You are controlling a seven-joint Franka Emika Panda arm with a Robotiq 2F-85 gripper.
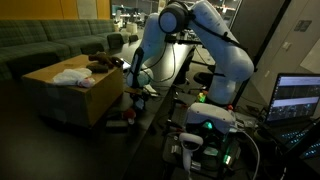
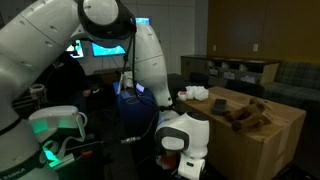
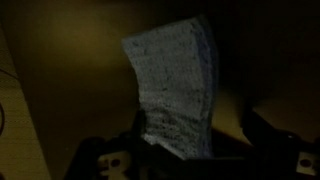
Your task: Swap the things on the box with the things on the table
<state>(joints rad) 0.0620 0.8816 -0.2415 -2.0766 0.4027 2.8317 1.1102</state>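
A cardboard box (image 1: 70, 92) carries a white cloth (image 1: 72, 75) and a brown plush thing (image 1: 100, 64). The box (image 2: 262, 145), the plush (image 2: 245, 115) and the white cloth (image 2: 195, 93) show in both exterior views. My gripper (image 1: 135, 78) hangs beside the box's near corner, just off its edge. In the wrist view the gripper (image 3: 175, 152) is open around a grey-blue textured cloth (image 3: 172, 85) that stands up between the dark jaws. The scene is dim and the table surface under the gripper is hard to make out.
A green sofa (image 1: 50, 42) stands behind the box. A lit monitor (image 1: 298, 98) and the robot's base (image 1: 210, 120) with green lights are close by. Small items lie on the dark table by the box (image 1: 135, 100). Another screen glows behind the arm (image 2: 105, 48).
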